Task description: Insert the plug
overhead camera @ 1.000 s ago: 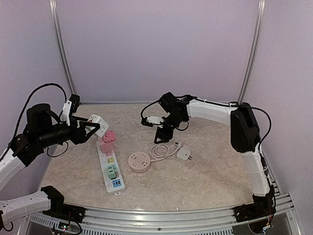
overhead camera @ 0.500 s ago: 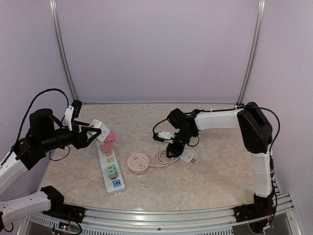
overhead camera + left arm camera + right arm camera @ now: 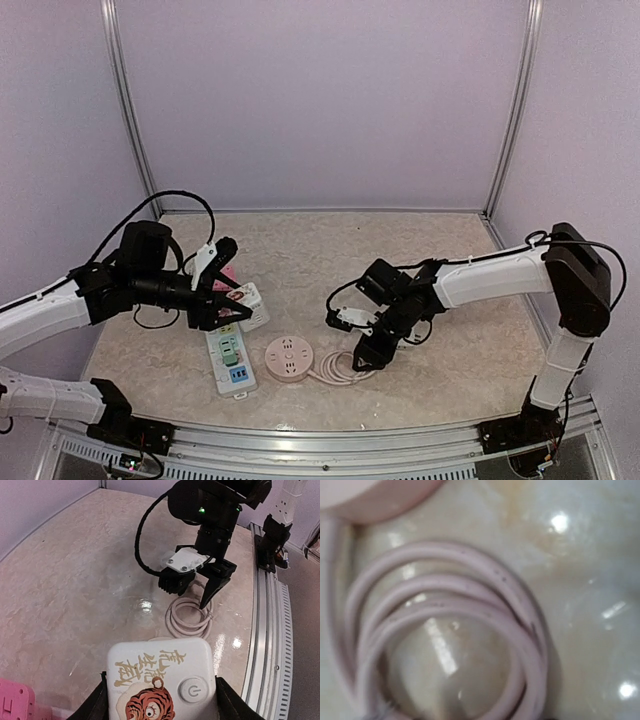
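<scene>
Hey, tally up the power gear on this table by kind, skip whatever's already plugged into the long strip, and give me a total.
long power strip: 1
round pink socket: 1
white tiger-print cube adapter: 1
plain white cube adapter: 1
Total: 4
</scene>
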### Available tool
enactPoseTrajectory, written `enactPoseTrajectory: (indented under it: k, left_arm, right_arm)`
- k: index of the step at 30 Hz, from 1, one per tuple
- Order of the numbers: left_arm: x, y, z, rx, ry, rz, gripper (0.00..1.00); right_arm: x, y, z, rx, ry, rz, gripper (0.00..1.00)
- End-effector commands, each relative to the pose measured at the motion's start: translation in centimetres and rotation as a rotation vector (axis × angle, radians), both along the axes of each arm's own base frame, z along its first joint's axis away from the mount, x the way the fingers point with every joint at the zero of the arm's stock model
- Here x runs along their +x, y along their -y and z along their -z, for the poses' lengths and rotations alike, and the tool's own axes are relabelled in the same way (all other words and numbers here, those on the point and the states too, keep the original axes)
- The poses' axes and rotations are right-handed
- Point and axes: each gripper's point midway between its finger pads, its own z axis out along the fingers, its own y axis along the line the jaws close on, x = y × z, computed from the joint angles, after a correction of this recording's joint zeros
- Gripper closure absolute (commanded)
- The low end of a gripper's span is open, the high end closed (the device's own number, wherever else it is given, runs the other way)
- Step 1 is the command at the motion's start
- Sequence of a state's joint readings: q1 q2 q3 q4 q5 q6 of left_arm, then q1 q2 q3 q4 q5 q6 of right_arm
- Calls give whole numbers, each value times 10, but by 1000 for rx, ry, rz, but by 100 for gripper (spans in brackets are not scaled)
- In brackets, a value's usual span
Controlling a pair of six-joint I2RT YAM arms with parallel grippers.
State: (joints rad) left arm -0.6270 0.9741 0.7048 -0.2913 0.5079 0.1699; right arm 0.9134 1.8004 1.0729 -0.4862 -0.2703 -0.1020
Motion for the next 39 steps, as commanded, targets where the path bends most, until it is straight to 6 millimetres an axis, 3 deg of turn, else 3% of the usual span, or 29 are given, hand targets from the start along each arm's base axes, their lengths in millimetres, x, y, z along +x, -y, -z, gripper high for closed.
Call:
enactPoseTrajectory:
  k: [1, 4, 7, 9, 13, 19, 27, 39]
  left_arm:
    - [-21, 35, -24, -12, 74, 296, 100]
    - [-8, 45, -5, 40, 48, 322, 100]
    - [0, 52, 20, 106, 68, 347, 100]
    - [8, 55, 40, 137, 62, 340, 100]
    - [19, 60, 55, 136, 59, 338, 100]
    - [18, 66, 72, 149, 112, 405, 100]
    - [17, 59, 95, 165, 106, 419, 100]
    - [31, 62, 99, 121, 84, 365, 100]
  right_arm:
    - [4, -15, -50, 133, 60, -29, 41]
    - [12, -37, -85, 270, 115, -88, 29]
    - [19, -57, -109, 380, 147, -140, 26]
    - [24, -68, -119, 445, 161, -161, 25]
    - [28, -77, -126, 526, 140, -191, 25]
    - [32, -78, -114, 529, 118, -195, 25]
    - [33, -78, -102, 531, 77, -187, 26]
    - [38, -80, -96, 516, 53, -176, 26]
